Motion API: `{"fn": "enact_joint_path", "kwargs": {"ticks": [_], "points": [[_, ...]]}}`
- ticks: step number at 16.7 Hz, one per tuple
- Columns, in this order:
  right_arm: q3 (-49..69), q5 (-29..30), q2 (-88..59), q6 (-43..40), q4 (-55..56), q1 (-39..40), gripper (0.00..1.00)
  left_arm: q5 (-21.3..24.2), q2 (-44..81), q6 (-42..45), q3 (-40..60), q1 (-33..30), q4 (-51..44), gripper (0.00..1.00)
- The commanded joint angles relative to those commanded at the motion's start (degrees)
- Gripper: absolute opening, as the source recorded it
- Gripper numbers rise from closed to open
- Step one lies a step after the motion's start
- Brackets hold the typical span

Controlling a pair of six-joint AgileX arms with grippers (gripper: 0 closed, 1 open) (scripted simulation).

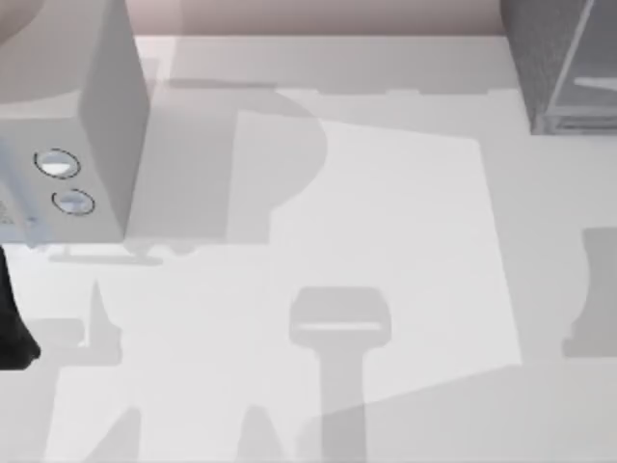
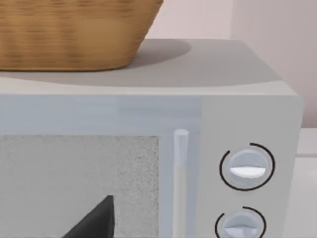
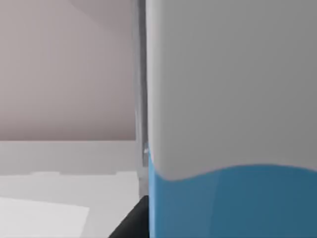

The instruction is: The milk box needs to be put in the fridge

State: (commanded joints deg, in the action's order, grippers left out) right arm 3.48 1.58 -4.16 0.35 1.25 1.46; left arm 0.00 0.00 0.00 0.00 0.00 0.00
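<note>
The milk box [image 3: 223, 208] lies directly against the right gripper [image 3: 131, 223]. In the right wrist view its blue and pale grey face stands immediately beside a dark part of that gripper. Judged from this closeness, the carton is probably already carried, but whether the right gripper is closed on it or merely next to it cannot be told. The carton's long axis cannot be told either.

The fridge [image 1: 564, 68] stands at the far right corner of the table [image 1: 386, 241]. That makes the right arm the nearer one for the placement. Its direction from the right gripper is not established by these views.

The left gripper [image 2: 94, 218] sits close in front of the lighter grey box with two round knobs [image 2: 247, 99], well apart from the fridge; its state cannot be told. A wicker basket [image 2: 74, 34] rests on top of that box. Nothing stands on the table between box and fridge.
</note>
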Motion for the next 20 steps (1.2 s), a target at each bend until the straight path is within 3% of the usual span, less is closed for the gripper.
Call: {"fn": "enact_joint_path", "kwargs": {"ticks": [11, 15, 20], "points": [[-2.31, -1.88, 2.15, -0.15, 0.16, -1.46, 0.00, 0.00, 0.00, 0.00, 0.00, 0.00, 0.00, 1.00], [3.55, -3.62, -8.61, 0.00, 7.31, -2.82, 0.00, 0.00, 0.00, 0.00, 0.00, 0.00, 0.00, 1.00], [15.09, -6.65, -33.63, 0.13, 21.50, -6.20, 0.00, 0.00, 0.00, 0.00, 0.00, 0.00, 0.00, 1.00]]}}
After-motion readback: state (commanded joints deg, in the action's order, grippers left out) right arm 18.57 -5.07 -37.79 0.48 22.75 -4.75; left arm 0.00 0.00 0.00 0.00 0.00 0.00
